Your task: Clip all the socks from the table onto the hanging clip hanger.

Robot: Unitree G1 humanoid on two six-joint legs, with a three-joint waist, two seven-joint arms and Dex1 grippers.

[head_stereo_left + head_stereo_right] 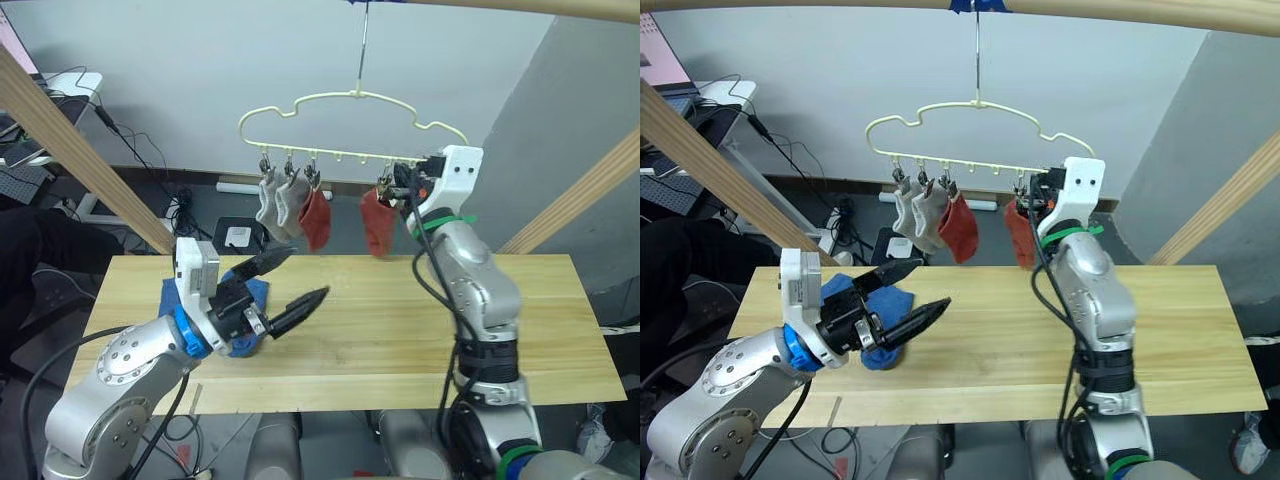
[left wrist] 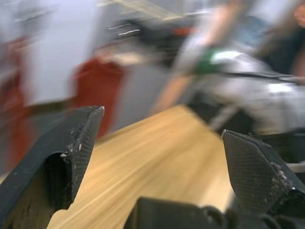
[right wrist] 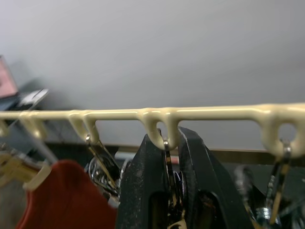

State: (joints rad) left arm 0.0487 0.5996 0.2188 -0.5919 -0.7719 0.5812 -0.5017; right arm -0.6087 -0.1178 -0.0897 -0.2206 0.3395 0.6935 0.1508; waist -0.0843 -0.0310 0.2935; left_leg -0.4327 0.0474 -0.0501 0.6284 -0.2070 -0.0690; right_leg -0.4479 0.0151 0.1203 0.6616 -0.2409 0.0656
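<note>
Left eye view: my left gripper (image 1: pixel 290 278) spread, empty, beside blue socks (image 1: pixel 250 292) on table (image 1: pixel 400 330); knit looks soft, light; pinch cuff edge; my right gripper (image 3: pixel 172 157) pressed on clip (image 3: pixel 169 164) of clip hanger (image 1: pixel 355 100).

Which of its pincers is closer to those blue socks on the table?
Left. The left pincer hovers open just beside the blue socks; the right pincer is up at the hanger, shut on a clip.
</note>
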